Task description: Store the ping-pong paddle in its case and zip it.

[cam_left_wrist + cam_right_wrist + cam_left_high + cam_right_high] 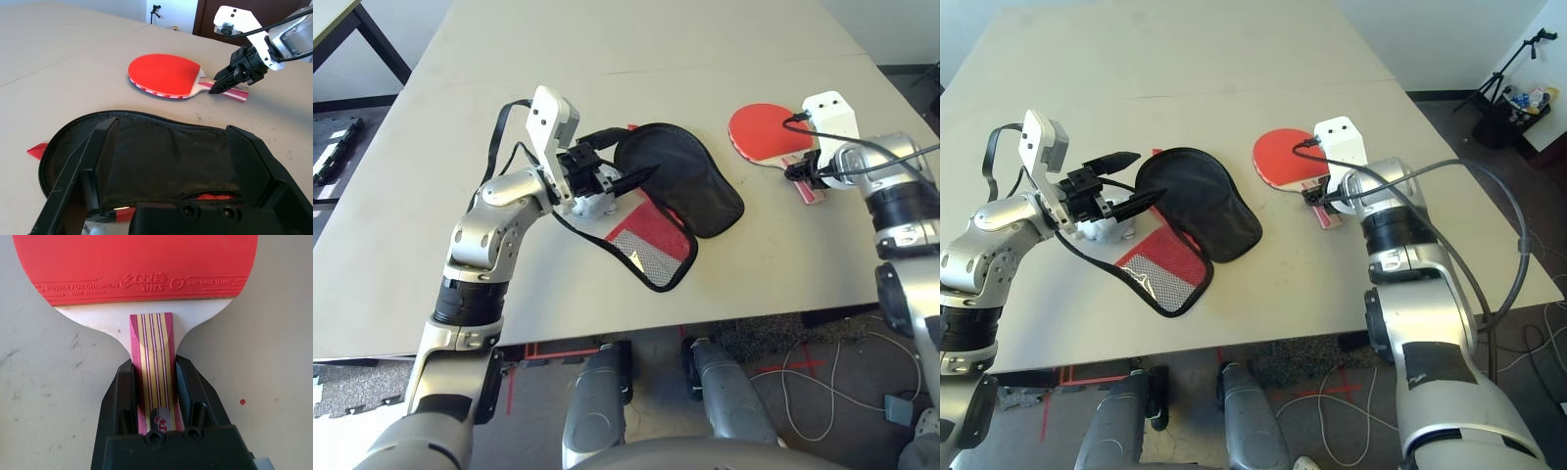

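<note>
The ping-pong paddle [762, 132] lies flat on the table at the right, red face up. Its striped handle [152, 357] points toward my right gripper [152, 369], whose two fingers press against both sides of it, shut on it. The case [680, 186] lies open in the middle of the table. Its black-lined flap is turned up, and the red half with the mesh pocket [646, 240] sits nearer me. At the flap's left edge my left gripper [619, 159] is open, fingers spread wide on either side of the black lining [166, 161].
A small white object [592, 204] sits on the table under my left gripper, beside the case. A black strap [499, 137] loops off to the left. The table's front edge [607, 333] runs just below the case. Bare tabletop stretches behind both things.
</note>
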Motion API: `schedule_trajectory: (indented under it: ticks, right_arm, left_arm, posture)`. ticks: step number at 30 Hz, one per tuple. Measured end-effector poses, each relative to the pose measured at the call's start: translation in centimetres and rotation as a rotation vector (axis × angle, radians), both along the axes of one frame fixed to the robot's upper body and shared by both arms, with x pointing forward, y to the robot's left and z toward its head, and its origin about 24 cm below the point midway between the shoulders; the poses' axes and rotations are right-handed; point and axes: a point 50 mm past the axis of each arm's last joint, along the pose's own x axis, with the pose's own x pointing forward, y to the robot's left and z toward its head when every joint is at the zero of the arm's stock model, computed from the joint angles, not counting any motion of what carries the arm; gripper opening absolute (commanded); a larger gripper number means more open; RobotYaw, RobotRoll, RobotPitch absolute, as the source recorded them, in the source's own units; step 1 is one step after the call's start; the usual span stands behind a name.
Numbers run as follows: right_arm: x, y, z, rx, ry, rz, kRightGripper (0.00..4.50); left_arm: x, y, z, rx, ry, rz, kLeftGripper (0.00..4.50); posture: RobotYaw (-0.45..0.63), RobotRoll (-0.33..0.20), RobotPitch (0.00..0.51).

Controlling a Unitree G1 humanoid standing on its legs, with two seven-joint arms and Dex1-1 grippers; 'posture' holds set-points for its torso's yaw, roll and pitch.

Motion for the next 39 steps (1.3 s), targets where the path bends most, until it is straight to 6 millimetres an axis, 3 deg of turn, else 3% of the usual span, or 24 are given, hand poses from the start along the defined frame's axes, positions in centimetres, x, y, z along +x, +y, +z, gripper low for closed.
schedule_trajectory:
  ticks: [4,10,19,25,31,39]
  right_arm:
    - [-0.3,1.0,1.0,0.004,-0.106,0.025,1.1]
    - [-1.4,5.0,2.3,0.075,-0.181,0.106,1.1]
    - [-3.8,11.2,2.0,0.178,-0.139,0.203,1.1]
    - [-4.7,14.5,0.5,0.198,-0.057,0.268,1.1]
    - [-4.6,15.5,-1.1,0.184,0.011,0.264,1.1]
    - [-3.9,14.7,-0.9,0.144,0.03,0.248,1.1]
  left_arm:
    - [0.0,-0.1,-0.1,0.002,0.0,-0.004,4.5]
    - [0.0,-0.2,-0.1,0.006,0.003,-0.007,4.5]
    - [0.0,-0.2,-0.2,0.011,0.005,-0.007,4.5]
    - [-0.1,-0.3,-0.1,0.014,0.007,-0.008,4.5]
    - [-0.2,-0.4,-0.1,0.017,0.004,-0.004,4.5]
    - [-0.3,-0.4,-0.2,0.017,0.007,0.002,4.5]
  posture:
    - [-0.05,0.0,0.211]
    - [-0.04,0.0,0.216]
    - [-0.03,0.0,0.231]
    - [-0.01,0.0,0.239]
    - [0.0,0.0,0.243]
    - [0.0,0.0,0.241]
